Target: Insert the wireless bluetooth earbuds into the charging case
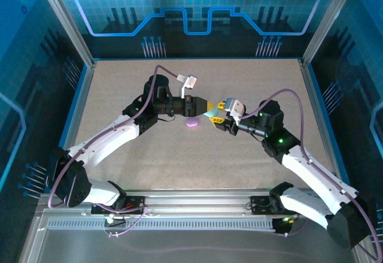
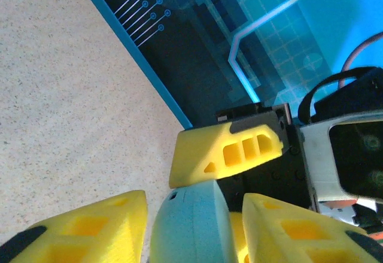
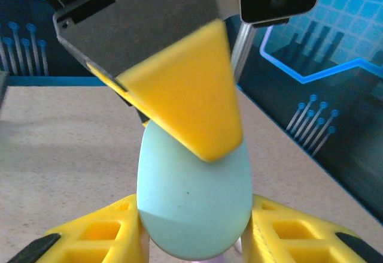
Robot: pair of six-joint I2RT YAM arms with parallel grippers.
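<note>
Pinching pale teal case (image 1: pixel 210 112) in right tool (image 3: pixel 194 206), straddling it with left tool (image 2: pixel 192 215) (grip untellable), clear of tabletop (image 1: pixel 197 161), presumably for prying open.

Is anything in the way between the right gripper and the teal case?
Nothing visible. The teal case sits directly between the fingers of the right gripper. One finger of the left gripper lies across the case's upper part from the opposite side, not between the right gripper's fingers and the case.
</note>
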